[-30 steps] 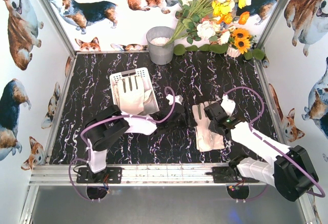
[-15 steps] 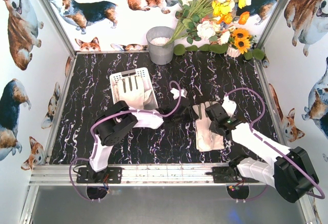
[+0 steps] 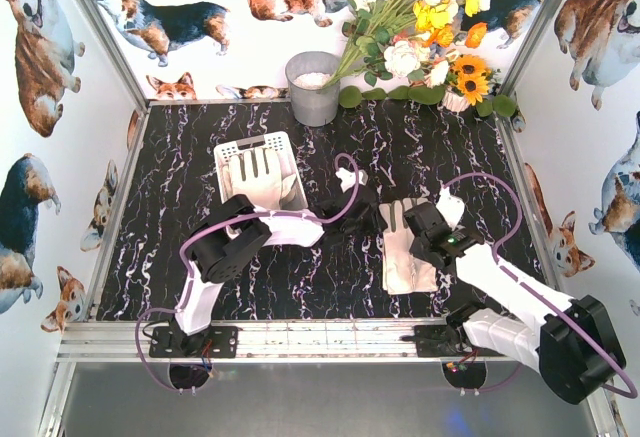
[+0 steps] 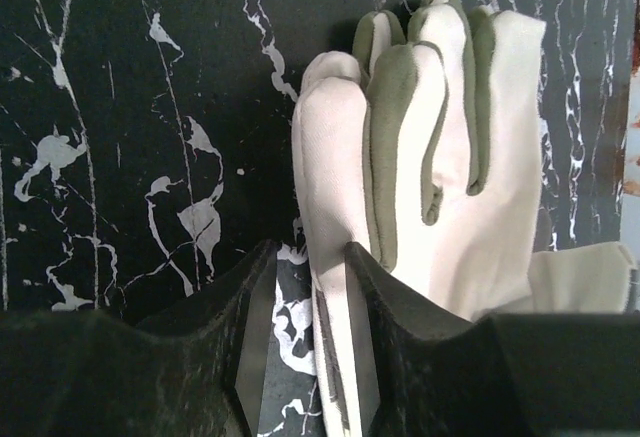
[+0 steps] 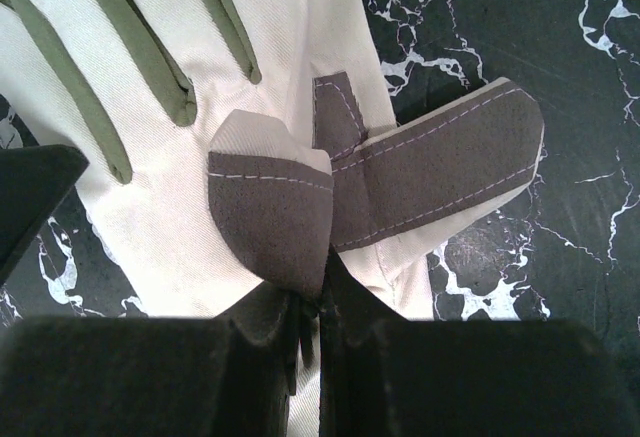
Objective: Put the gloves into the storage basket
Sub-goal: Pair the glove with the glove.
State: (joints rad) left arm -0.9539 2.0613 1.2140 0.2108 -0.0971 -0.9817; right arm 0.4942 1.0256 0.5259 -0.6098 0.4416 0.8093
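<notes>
One cream-white glove [image 3: 404, 259] with grey patches lies flat on the black marble table right of centre. Another glove [image 3: 257, 183] lies in the white lattice storage basket [image 3: 228, 148] at the left back. My left gripper [image 3: 377, 219] is open at the table glove's left edge. In the left wrist view the glove [image 4: 470, 187] has its edge between the spread fingers [image 4: 365, 292] of the left gripper [image 4: 305, 302]. My right gripper [image 3: 419, 229] is shut on the glove's folded grey thumb patch [image 5: 275, 207], pinched at the right gripper [image 5: 315, 302].
A grey metal bucket [image 3: 313, 87] stands at the back centre, with a bunch of artificial flowers [image 3: 425, 27] to its right. Corgi-print walls close in the left, back and right sides. A metal rail [image 3: 300, 338] runs along the near edge.
My left arm has shifted a little toward the back, and its open jaws sit around the glove's left edge. My right gripper has not moved, still holding the glove.
</notes>
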